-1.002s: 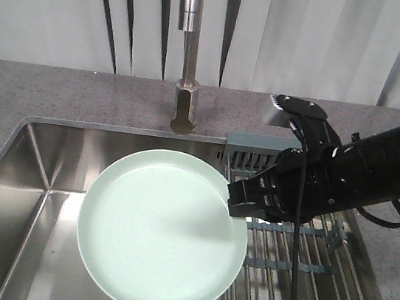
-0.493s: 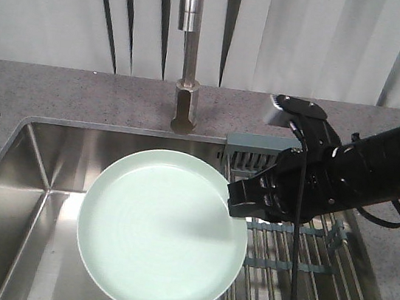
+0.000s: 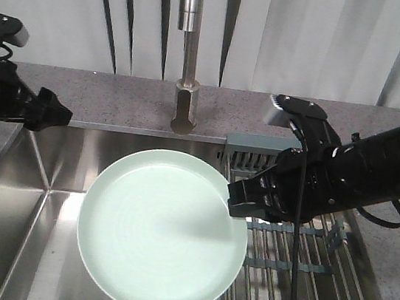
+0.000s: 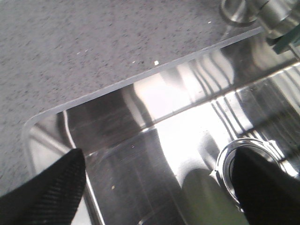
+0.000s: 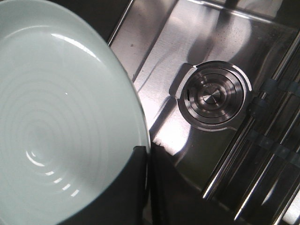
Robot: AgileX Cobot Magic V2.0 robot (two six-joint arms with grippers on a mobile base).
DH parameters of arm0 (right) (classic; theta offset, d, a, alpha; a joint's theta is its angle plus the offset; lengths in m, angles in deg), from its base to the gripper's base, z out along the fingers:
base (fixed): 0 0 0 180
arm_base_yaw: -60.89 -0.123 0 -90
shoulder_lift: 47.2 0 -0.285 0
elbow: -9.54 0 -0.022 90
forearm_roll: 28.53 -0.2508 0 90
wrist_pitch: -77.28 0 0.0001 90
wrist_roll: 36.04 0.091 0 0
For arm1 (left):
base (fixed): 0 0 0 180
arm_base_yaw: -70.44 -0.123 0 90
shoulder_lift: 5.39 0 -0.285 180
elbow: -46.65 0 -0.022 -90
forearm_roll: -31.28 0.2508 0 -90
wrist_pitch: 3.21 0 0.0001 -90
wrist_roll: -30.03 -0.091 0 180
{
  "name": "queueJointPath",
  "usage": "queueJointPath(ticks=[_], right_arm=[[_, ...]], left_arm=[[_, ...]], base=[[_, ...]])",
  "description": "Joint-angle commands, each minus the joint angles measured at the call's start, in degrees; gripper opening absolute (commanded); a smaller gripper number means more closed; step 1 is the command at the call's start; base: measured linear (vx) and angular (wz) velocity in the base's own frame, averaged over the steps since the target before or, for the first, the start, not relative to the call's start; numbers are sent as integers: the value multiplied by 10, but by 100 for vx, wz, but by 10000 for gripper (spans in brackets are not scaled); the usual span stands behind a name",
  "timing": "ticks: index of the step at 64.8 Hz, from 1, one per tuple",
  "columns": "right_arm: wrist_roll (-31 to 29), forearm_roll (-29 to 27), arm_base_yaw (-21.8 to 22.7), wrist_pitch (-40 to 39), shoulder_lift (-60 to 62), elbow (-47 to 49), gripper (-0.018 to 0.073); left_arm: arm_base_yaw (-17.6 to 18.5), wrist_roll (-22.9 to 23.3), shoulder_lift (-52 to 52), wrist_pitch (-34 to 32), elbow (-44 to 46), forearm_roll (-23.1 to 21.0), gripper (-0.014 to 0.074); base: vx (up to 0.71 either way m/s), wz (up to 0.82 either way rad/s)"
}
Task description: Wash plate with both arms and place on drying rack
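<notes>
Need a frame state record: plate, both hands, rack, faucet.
plate: held above the sink, gripped at its right rim
right hand: shut on plate rim
left hand: open, holding nothing, near the sink's back-left corner
drying rack: right of the plate, beneath the right arm
faucet: no water visible
</notes>
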Motion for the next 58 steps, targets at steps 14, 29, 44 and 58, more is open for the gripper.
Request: queueJointPath(ticks=[14,29,44,58], right_arm=[[-5,-23,2,-12,22,15,-1],[-5,-23,2,-13,22,15,-1],[-5,-23,2,-13,22,15,-1],[-5,-23,2,-13,22,15,-1]], left_arm=[[3,-161,68,33,83,-136,593],[3,-271,130,76,133,-180,593],[4,-404,176,116,164,-265,593],[6,-494,207,158,179,-346,593]], base=[[0,0],[0,0],[0,0],[0,0]])
